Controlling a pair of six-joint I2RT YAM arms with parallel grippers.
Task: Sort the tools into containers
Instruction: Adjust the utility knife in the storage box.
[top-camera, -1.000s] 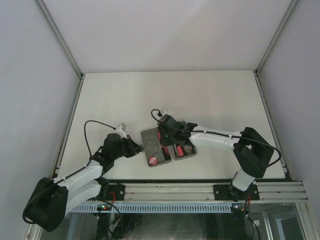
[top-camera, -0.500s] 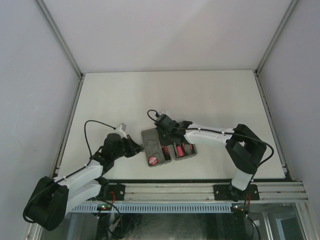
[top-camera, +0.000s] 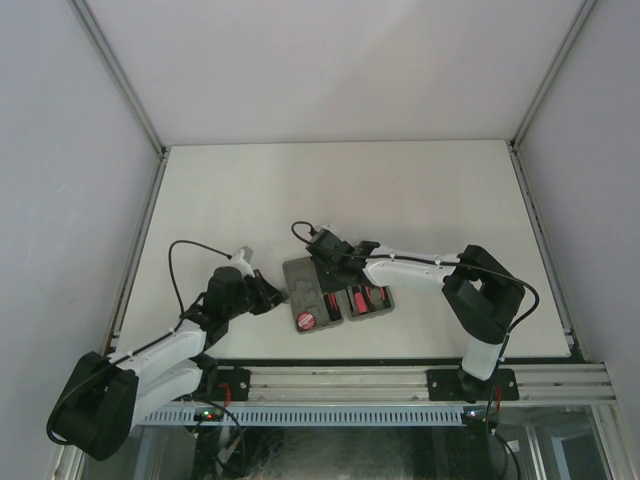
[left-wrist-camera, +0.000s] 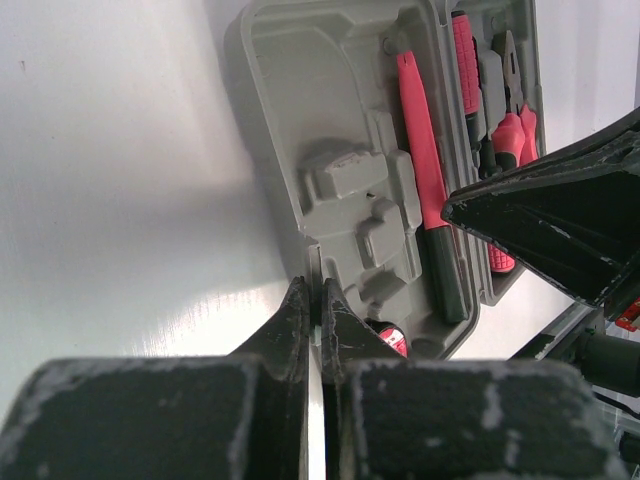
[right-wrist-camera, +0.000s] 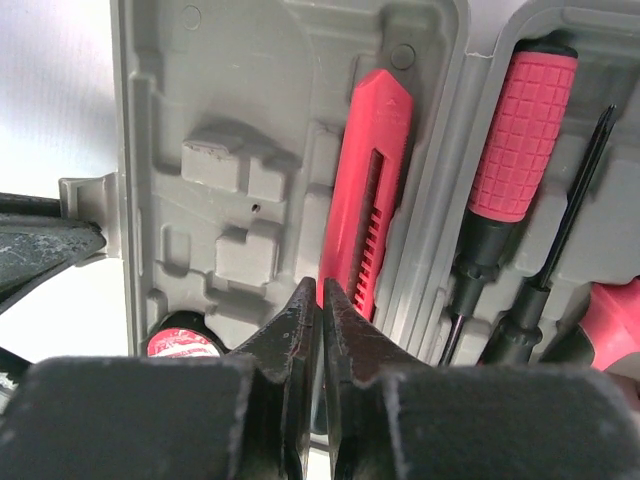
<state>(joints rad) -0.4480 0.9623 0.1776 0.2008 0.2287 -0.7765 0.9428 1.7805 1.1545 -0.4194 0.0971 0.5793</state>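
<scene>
Grey case (top-camera: 297, 282), red tools (right-wrist-camera: 375, 190) lengthwise inside (parallel), left hand (left-wrist-camera: 313, 296), right hand (right-wrist-camera: 320, 296) both clenched.

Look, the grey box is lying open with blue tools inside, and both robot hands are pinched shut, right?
Not blue. The tools in the open grey box are red and black, as the right wrist view shows. The left gripper and right gripper are indeed pinched shut.
</scene>
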